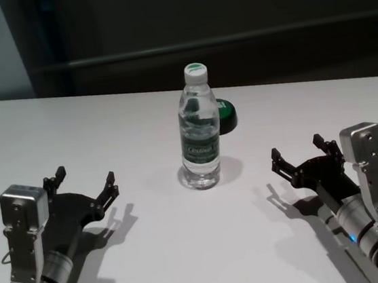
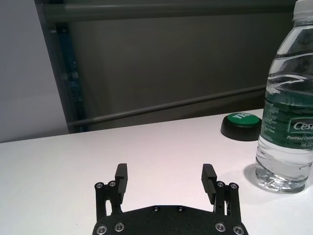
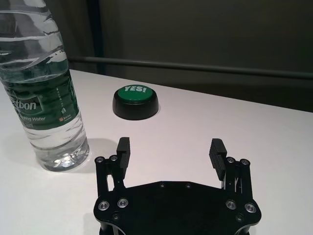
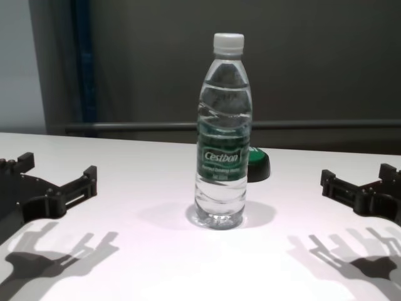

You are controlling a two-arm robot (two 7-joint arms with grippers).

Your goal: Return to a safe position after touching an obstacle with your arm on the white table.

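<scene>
Bright overhead light casts sharp gripper shadows on the white table [image 1: 154, 255], background dim

A low round black button [image 3: 136, 102] with a green top marked "YES!" was seen sitting flat, toward the far side. A dark wall [image 1: 230, 21] with a horizontal rail [image 4: 313, 125] was seen behind, and a paler panel [image 2: 24, 73] was seen at the far left.
</scene>
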